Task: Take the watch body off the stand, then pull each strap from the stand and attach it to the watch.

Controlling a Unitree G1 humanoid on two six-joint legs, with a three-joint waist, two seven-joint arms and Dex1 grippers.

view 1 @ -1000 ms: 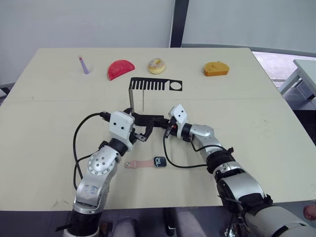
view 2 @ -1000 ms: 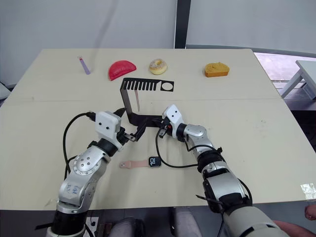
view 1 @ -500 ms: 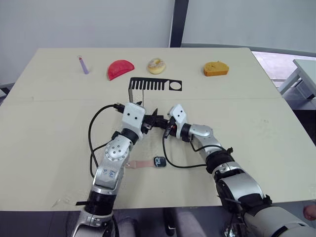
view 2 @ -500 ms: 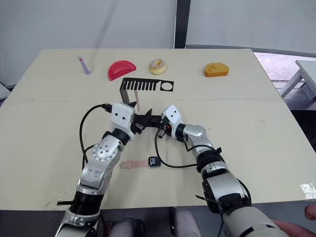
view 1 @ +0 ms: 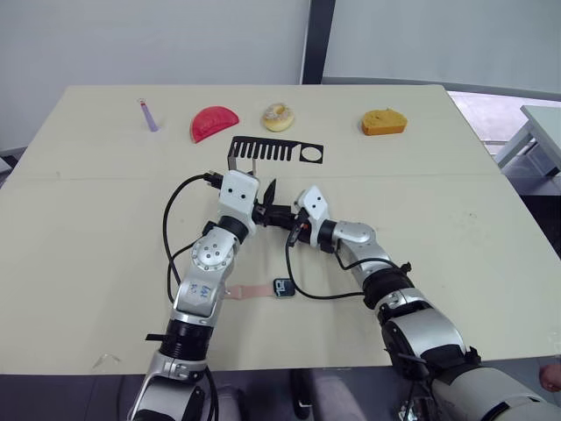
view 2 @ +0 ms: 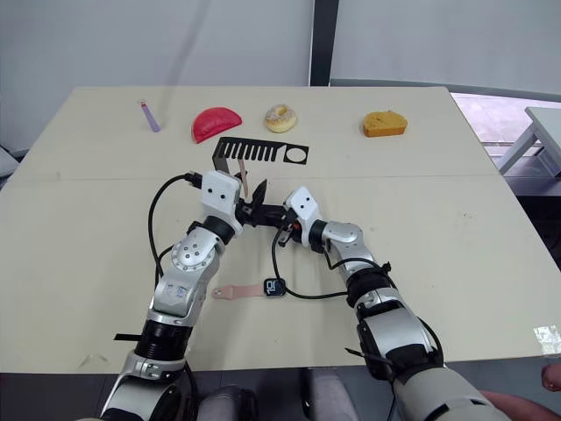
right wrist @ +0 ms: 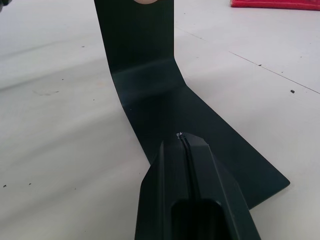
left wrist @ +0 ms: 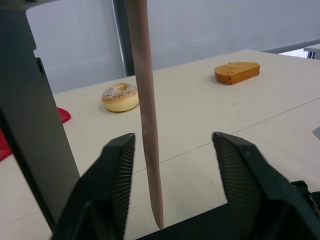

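Pink strap on stand: one pale strap (left wrist: 148, 115) hung straight down from the comb plate of the stand (view 1: 276, 151), free at its lower end, beside the black upright.
Watch body: the watch body (view 1: 283, 287) lay flat on the tabletop (view 1: 491, 228) near the robot, off the stand, with the other strap (view 1: 252, 290) joined to its side and stretched out on the robot's left.
Left gripper: the left gripper (left wrist: 172, 192) was raised at the stand, its jaws wide, with the hanging strap between them and touching neither finger.
Right gripper: the right gripper (right wrist: 184, 142) lay low, its jaws pressed together on the stand's flat base, apparently pinning it down.
Arm pose: both forearms reached forward and met at the foot of the stand, the left wrist tilted up, the right one nearly level.
Risk: if the left jaws closed off-centre, the thin strap could swing aside and slip out; a pull at an angle could jam it in its slot and tip the stand if the right hold slid.
Others: a doughnut (view 1: 278, 116), a red piece (view 1: 214, 122), an orange piece (view 1: 383, 121) and a purple stick (view 1: 147, 115) sat well apart along the far edge.
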